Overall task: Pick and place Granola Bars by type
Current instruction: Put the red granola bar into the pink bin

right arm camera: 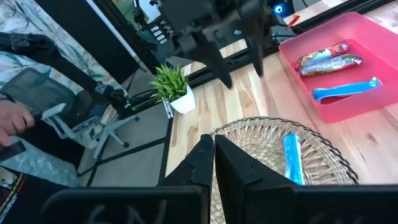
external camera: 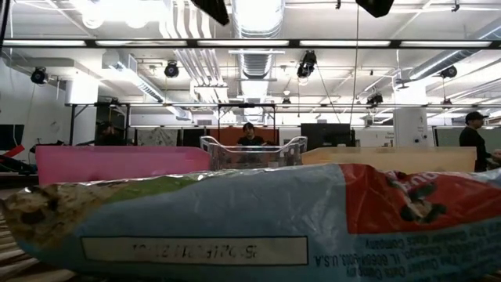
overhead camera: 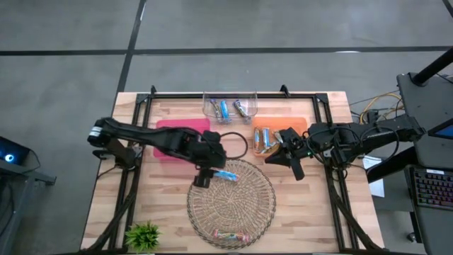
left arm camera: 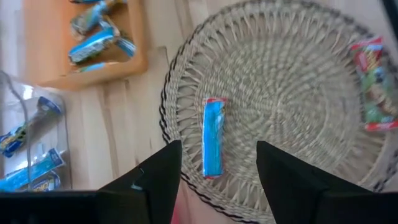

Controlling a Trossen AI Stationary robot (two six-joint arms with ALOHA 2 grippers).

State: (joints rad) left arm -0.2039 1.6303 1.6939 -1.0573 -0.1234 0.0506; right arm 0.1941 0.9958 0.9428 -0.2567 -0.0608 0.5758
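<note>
A: Left gripper [overhead camera: 204, 177]?

B: Over the far-left rim of the round woven mat [overhead camera: 262, 212], fingers [left arm camera: 155, 180] spread apart, nothing between them. A blue bar [left arm camera: 212, 145] lies flat on the mat just ahead of the fingertips, not touched

A: Same bar from above?

B: Yes, blue bar [overhead camera: 225, 174] on the mat's far-left part, just beside the left gripper. It shows in the right wrist view too [right arm camera: 291, 159]

A: Right gripper [overhead camera: 298, 172]?

B: Fingers [right arm camera: 202, 163] pressed together, holding nothing, by the mat's right edge, near the orange tray [overhead camera: 301, 125]

A: Where are the other Granola Bars?

B: One red and green bar [overhead camera: 231, 234] at the mat's near edge; it fills the low view as a big wrapper [external camera: 258, 223]. Several blue bars [overhead camera: 265, 139] in the orange tray. A few more, blue and mixed [overhead camera: 228, 109], in the clear bin [overhead camera: 209, 99] at the far edge. Pink tray [right arm camera: 348, 102] holds two reddish-green bars [right arm camera: 329, 59] and one blue bar [right arm camera: 345, 91]; from above the left arm covers most of that tray [overhead camera: 170, 126]

A: Anything else?

B: Small green plant [overhead camera: 142, 235] at the near-left corner of the wooden table [overhead camera: 311, 219]. People show in the room behind, in the low view
</note>
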